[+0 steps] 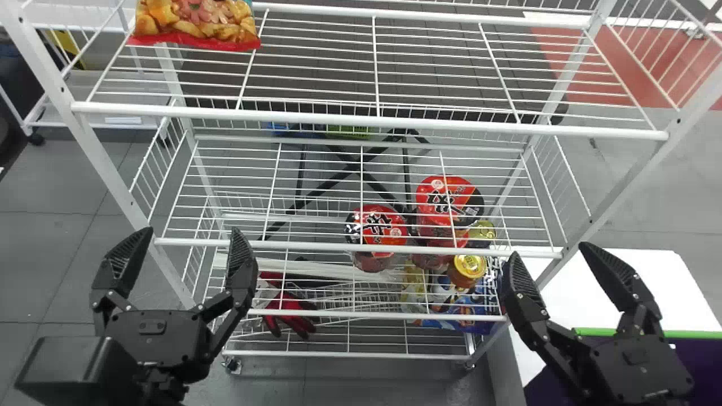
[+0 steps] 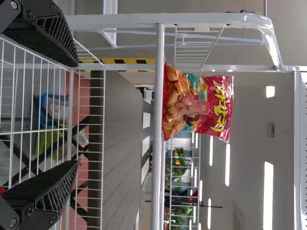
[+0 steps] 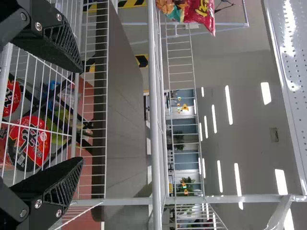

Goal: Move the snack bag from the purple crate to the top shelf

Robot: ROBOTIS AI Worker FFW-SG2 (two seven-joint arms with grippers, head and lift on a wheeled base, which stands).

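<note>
Mind the white post [image 1: 96,146], far left; find the snack bag [image 1: 197,21] upright on the top shelf [image 1: 366,121], probably light, slippery, crushable, best pinched at its top seam. See left claw [image 1: 192,230] wide open, empty; rightward, open room, then right claw [image 1: 549,250] likewise, near the purple crate [image 1: 699,334]

This looks like a workshop or lab: hazard striping [image 2: 128,61], strip lights [image 3: 229,105]. The wire rack [image 1: 366,120] feels shop-like.

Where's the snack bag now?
The snack bag lies at the left end of the top shelf in the head view, beyond and above the left gripper.
</note>
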